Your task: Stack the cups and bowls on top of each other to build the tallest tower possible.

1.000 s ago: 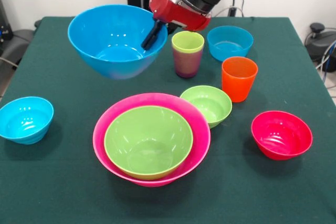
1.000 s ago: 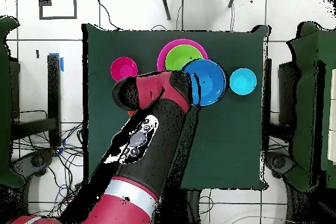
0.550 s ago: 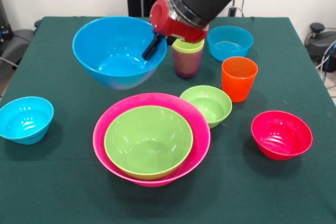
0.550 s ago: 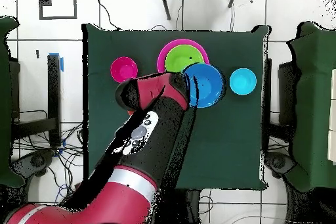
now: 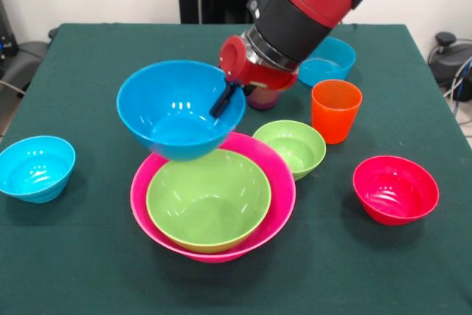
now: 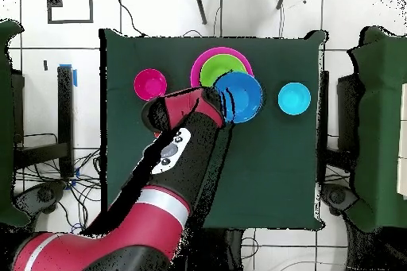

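The pincer (image 5: 223, 101) grasps the large blue bowl (image 5: 181, 111) by its rim, with one black finger (image 5: 222, 99) seen inside the bowl against the wall. The bowl hangs in the air, tilted a little, on the left of the pincer in the front view. It is above the far left edge of the pink bowl (image 5: 274, 164), not touching it. The large green bowl (image 5: 209, 198) sits nested inside the pink one on the green surface (image 5: 88, 256).

Behind the arm a cup (image 5: 262, 98) is mostly hidden. The orange cup (image 5: 335, 111) stands to the right, near the small green bowl (image 5: 291, 147). The red bowl (image 5: 395, 189) is further right. One light-blue bowl (image 5: 35, 167) lies at the left edge, another (image 5: 332, 59) is partly behind the arm.

In the overhead view the blue bowl (image 6: 238, 97) overlaps the pink bowl's (image 6: 198, 62) edge.
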You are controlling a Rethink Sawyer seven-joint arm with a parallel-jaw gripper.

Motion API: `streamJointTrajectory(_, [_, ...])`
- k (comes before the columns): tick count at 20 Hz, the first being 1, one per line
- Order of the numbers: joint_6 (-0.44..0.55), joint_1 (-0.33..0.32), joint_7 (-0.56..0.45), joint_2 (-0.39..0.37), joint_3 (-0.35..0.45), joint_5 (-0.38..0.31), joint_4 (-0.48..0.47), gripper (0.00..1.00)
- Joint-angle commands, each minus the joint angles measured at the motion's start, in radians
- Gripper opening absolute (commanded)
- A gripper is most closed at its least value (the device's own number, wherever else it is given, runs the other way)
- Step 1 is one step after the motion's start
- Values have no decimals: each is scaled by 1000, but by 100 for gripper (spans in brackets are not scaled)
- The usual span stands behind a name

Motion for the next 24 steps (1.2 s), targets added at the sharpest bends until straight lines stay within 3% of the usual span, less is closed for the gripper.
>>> streamJointTrajectory(1, [-13,-14,151,11,135,49,-68,0])
streamJointTrajectory(6, [41,-29,132,-7,137,80,-78,0])
streamJointTrajectory(13, [-57,-43,134,-32,153,91,-8,0])
streamJointTrajectory(24, [-177,-36,176,-13,165,85,25,0])
